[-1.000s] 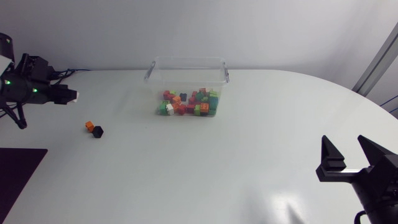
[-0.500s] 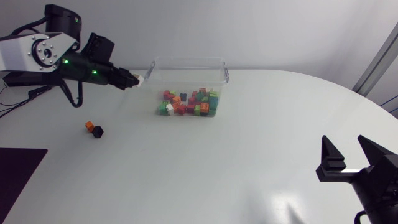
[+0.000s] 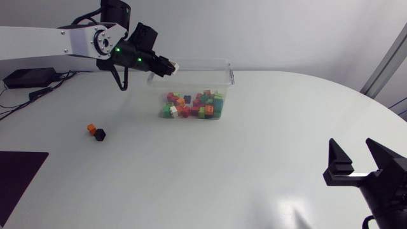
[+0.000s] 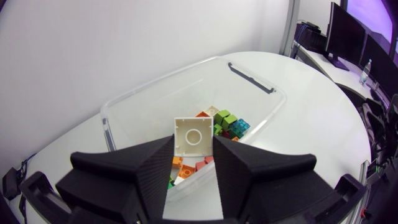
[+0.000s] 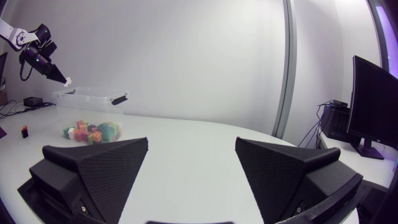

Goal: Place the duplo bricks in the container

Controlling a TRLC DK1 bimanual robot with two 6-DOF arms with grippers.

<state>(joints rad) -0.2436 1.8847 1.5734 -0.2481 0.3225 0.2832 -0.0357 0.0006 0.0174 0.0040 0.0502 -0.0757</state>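
My left gripper (image 3: 170,67) hangs over the left rim of the clear container (image 3: 224,69), shut on a white duplo brick (image 4: 193,136) whose hollow underside faces the wrist camera. Below it the container (image 4: 266,104) holds several bricks (image 3: 194,105) in red, green, orange and white. An orange brick (image 3: 91,128) and a black brick (image 3: 100,135) lie together on the table at the left. My right gripper (image 3: 359,159) stands open at the table's lower right, far from the container (image 5: 90,96), with nothing between its fingers (image 5: 93,168).
A dark mat (image 3: 16,178) lies at the table's lower left corner. The white table (image 3: 254,165) stretches between the container and my right gripper.
My left arm has swung from the far left up and rightward, carrying the white brick to above the container's left rim. The right arm has not moved.
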